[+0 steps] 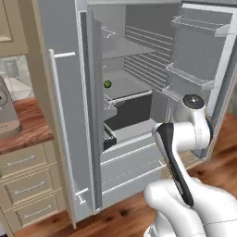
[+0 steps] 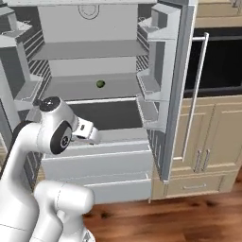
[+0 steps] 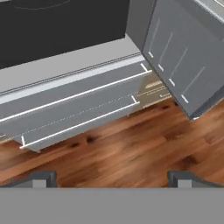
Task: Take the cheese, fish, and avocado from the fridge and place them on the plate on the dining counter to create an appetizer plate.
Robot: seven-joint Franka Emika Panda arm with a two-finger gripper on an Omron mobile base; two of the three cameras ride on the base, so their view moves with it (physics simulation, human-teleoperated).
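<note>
Fridge (image 2: 94,56) stands with both doors swung wide; avocado (image 2: 100,83) rests on its middle shelf. Claw (image 3: 112,178) hangs empty, fingers spread apart, above the wooden floor (image 3: 131,148) before the fridge's lower drawers (image 3: 78,109).

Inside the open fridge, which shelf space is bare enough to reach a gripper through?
The silver-grey double-door fridge is mostly bare. The upper shelf holds nothing; the middle shelf is free either side of the small dark green avocado. The tightest spot is beside the right door's white wire shelves.
</note>
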